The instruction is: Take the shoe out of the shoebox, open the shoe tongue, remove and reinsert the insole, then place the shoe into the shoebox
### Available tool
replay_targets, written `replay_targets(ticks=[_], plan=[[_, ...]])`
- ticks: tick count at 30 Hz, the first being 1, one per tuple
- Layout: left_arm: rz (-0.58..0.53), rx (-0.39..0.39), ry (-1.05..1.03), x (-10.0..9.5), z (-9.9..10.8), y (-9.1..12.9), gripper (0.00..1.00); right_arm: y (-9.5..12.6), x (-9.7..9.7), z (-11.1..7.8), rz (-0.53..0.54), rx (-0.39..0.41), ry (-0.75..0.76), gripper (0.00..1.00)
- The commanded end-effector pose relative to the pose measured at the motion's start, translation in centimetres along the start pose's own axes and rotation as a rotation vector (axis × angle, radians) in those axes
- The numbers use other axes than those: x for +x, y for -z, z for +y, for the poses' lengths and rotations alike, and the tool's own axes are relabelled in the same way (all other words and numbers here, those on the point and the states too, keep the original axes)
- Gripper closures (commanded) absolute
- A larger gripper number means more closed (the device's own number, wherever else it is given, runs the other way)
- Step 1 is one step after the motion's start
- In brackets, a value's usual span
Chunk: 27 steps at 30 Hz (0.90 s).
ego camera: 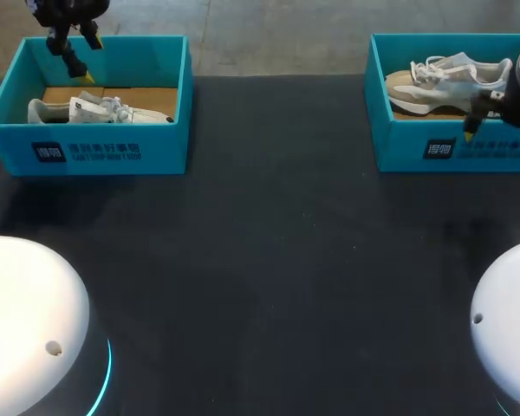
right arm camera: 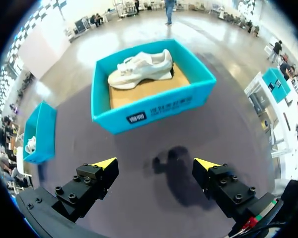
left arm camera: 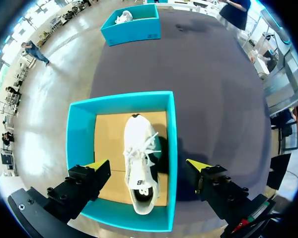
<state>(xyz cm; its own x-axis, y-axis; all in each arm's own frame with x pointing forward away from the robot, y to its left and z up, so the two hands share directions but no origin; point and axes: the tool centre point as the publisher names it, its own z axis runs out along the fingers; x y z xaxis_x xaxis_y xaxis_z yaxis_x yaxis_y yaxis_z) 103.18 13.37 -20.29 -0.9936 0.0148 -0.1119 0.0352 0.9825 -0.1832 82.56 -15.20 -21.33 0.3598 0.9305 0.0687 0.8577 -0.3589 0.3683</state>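
Left shoebox: an open teal cardboard box [ego camera: 87,152] is sitting at the table's far left.
Left shoe: a white lace-up sneaker [left arm camera: 139,163] is lying inside it on brown cardboard; from the head view the box's near wall is hiding its sole.
Left gripper [left arm camera: 148,164]: is hanging above that box, fingers spread wide, gripping nothing.
Table: a dark cloth surface [ego camera: 269,260].
Right shoebox: a matching teal box [right arm camera: 154,111] is sitting far right.
Right shoe: a beige-and-white sneaker [right arm camera: 141,67] is lying inside it.
Right gripper [right arm camera: 155,163]: is hovering over the table near that box, fingers wide apart, holding nothing; the head view is cutting it off.
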Motion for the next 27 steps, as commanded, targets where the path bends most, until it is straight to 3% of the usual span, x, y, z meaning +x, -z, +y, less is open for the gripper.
replay_targets(ticks=[1, 15, 27], plan=[[-0.002, 0.000, -0.001, 0.1, 0.0, 0.0, 0.00, -2.3, 1.6, 3.4, -0.036, 0.003, -0.002, 0.00], [-0.002, 0.000, -0.001, 0.1, 0.0, 0.0, 0.00, -5.8, 2.0, 12.3, -0.107, -0.059, 0.001, 0.00], [-0.002, 0.000, -0.001, 0.1, 0.0, 0.0, 0.00, -8.2, 1.4, 18.4, -0.161, -0.001, 0.038, 0.00]])
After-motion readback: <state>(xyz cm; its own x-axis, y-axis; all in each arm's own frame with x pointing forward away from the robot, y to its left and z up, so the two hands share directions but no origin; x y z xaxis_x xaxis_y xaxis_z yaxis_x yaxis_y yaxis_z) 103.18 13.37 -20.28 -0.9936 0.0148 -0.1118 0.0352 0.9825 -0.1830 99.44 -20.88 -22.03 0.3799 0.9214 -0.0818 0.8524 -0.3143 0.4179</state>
